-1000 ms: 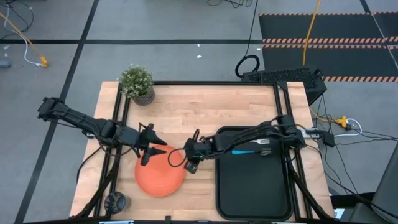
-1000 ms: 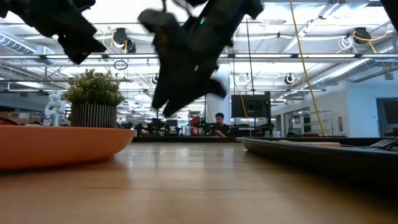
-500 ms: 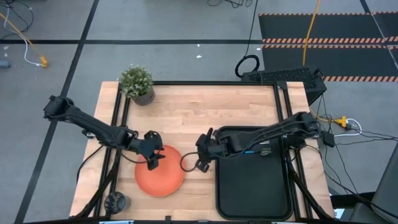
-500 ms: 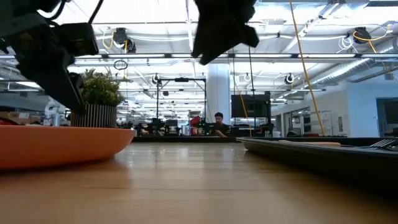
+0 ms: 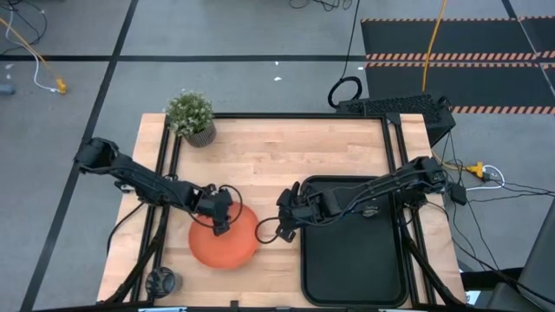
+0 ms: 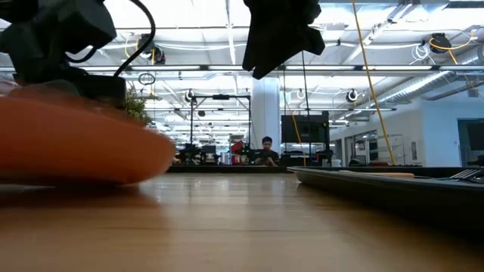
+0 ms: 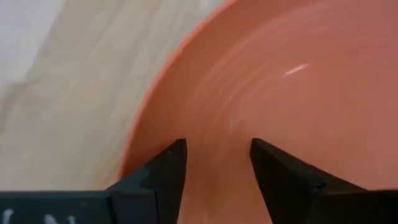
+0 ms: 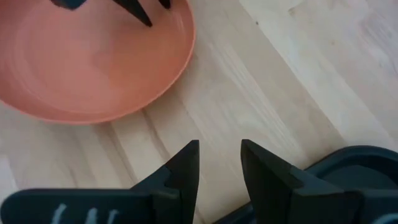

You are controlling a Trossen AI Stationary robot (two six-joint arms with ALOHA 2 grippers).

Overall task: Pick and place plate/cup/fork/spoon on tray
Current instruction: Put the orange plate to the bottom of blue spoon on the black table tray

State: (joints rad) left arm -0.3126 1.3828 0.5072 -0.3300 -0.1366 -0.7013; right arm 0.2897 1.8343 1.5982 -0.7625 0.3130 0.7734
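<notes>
Overhead view: the left gripper (image 5: 220, 213) sits at the upper edge of the orange plate (image 5: 224, 244), on the wooden table (image 5: 277, 147) left of the black tray (image 5: 354, 260). Half a second earlier this gripper lay slightly farther left, and the arm has since stretched further toward the plate. In the left wrist view its fingers (image 7: 166, 169) stand a narrow gap apart over the plate (image 7: 298, 99), just inside the rim; whether they touch the plate cannot be told.

In the table-level view the plate (image 6: 76, 143) now shows its near edge raised and blurred, whereas half a second ago it lay flat and sharp. The left gripper (image 6: 72, 72) is just above it.

The right gripper (image 5: 287, 218) lies by the tray's left rim, close to its position half a second ago; one second ago it reached nearer the plate. In the right wrist view its fingers (image 8: 186, 163) are a narrow gap apart and hold nothing, above bare table, with the plate (image 8: 93, 59) farther off and a corner of the tray (image 8: 354, 165) beside.

A fork (image 6: 469, 174) lies on the tray (image 6: 393, 193) in the table-level view. A potted plant (image 5: 191, 114) stands at the table's far left corner. No legible writing appears.
</notes>
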